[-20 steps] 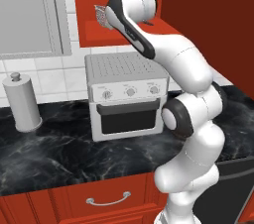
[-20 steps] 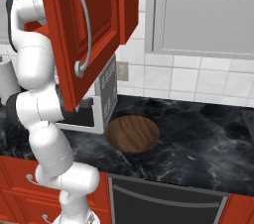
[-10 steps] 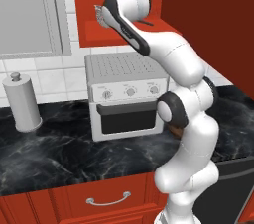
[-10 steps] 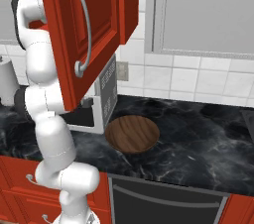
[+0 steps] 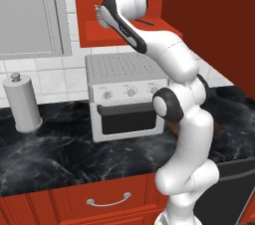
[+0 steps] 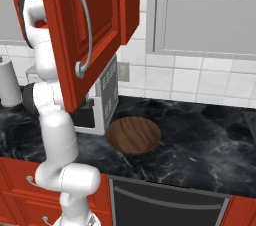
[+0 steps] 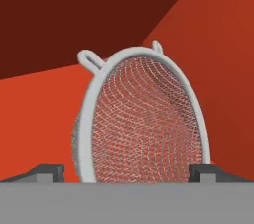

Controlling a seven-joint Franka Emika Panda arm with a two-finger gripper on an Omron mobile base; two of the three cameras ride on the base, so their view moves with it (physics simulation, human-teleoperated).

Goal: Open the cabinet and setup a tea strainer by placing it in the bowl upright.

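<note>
Sitting inside open cabinet (image 5: 169, 0), tea strainer (image 7: 144, 119), bowl (image 6: 133, 135) holding nothing

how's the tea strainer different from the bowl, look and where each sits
The tea strainer is silver see-through wire mesh with a metal rim; the bowl is solid dark brown wood. The strainer sits up inside the open red cabinet, between the end effector tips; the bowl rests on the black counter, empty. Both have round rims.
</note>
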